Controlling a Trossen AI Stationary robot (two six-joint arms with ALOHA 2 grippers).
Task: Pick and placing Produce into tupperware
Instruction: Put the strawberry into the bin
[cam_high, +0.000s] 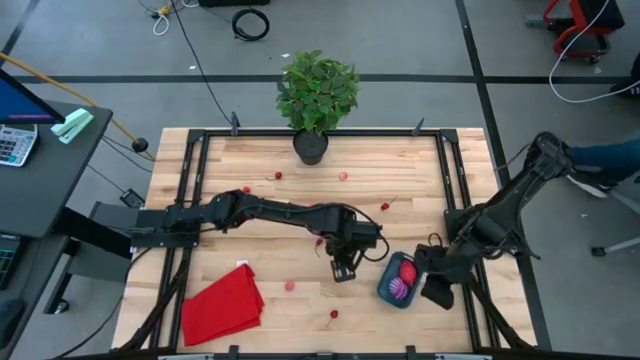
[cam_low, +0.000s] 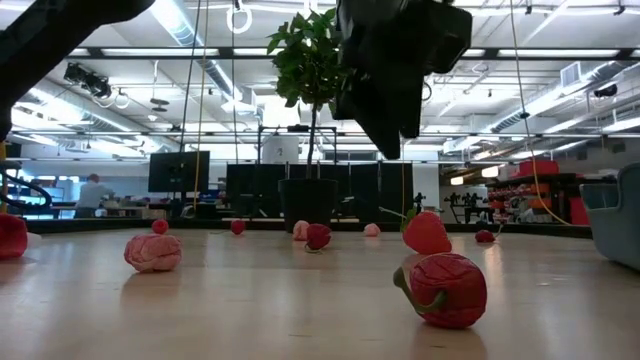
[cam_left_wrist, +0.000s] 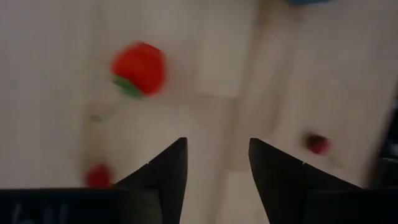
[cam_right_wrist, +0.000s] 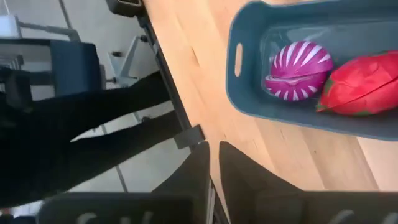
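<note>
Lying diagonally, teal tupperware (cam_high: 397, 280)

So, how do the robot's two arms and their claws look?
Both arms are dark, almost black, made of jointed segments. The left claw has two dark wedge-shaped fingers tapering to points. The right claw has similar flat dark fingers.

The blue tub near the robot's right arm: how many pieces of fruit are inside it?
2. In the teal tub, a purple-and-white striped piece lies beside a larger red piece, touching it. Something smaller could be hidden beneath them.
</note>
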